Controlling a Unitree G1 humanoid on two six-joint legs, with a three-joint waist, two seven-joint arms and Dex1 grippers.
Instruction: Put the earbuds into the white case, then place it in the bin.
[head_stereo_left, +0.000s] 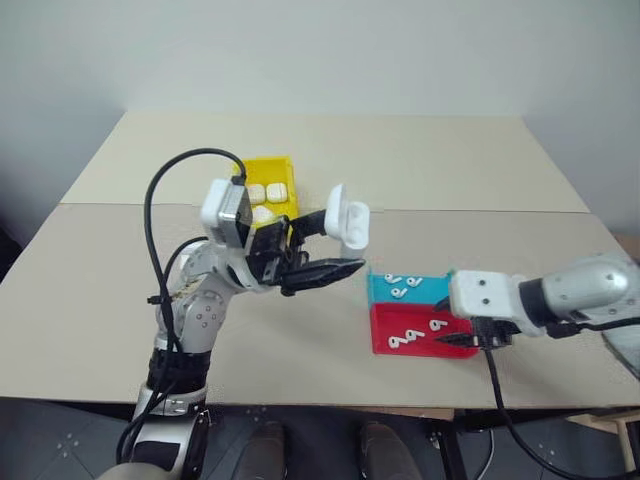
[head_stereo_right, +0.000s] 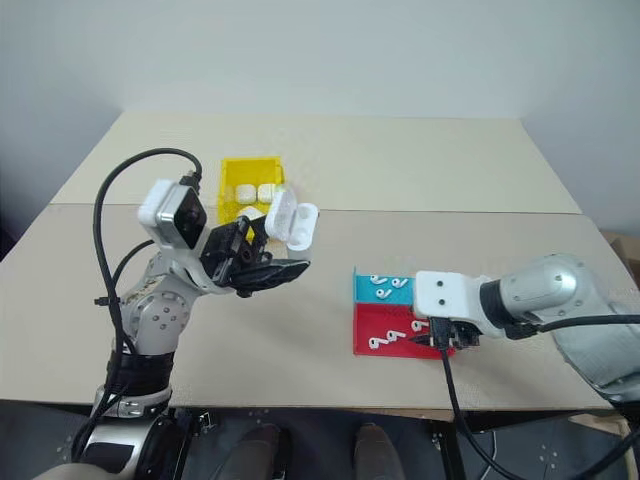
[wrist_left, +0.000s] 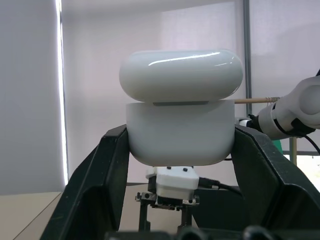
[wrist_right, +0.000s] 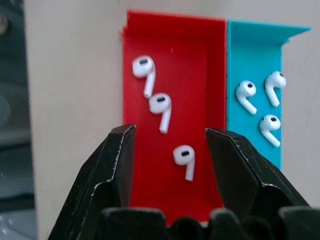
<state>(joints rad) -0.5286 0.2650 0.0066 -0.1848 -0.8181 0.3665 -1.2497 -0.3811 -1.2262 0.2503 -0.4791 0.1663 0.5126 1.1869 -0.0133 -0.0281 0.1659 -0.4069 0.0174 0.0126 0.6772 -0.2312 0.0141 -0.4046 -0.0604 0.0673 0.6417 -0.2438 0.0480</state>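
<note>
My left gripper (head_stereo_left: 333, 246) is shut on the white case (head_stereo_left: 349, 224) and holds it in the air above the table, with its flip lid (wrist_left: 181, 75) standing open. The case body (wrist_left: 180, 127) sits between the two black fingers (wrist_left: 100, 170). My right gripper (wrist_right: 170, 140) hangs open, pointing down over the red tray (wrist_right: 192, 45). One earbud (wrist_right: 184, 156) lies between its fingers without touching them, and two more earbuds (wrist_right: 160, 106) lie further along the tray. The yellow bin (head_stereo_left: 271, 167) stands behind the left hand.
A blue tray (wrist_right: 252, 55) with three earbuds (wrist_right: 245, 92) adjoins the red tray near the table's front edge. The yellow bin holds a few white cases (head_stereo_left: 266, 192). A seam (head_stereo_left: 450, 210) crosses the tabletop. The left arm's black cable (head_stereo_left: 160, 185) loops above the table.
</note>
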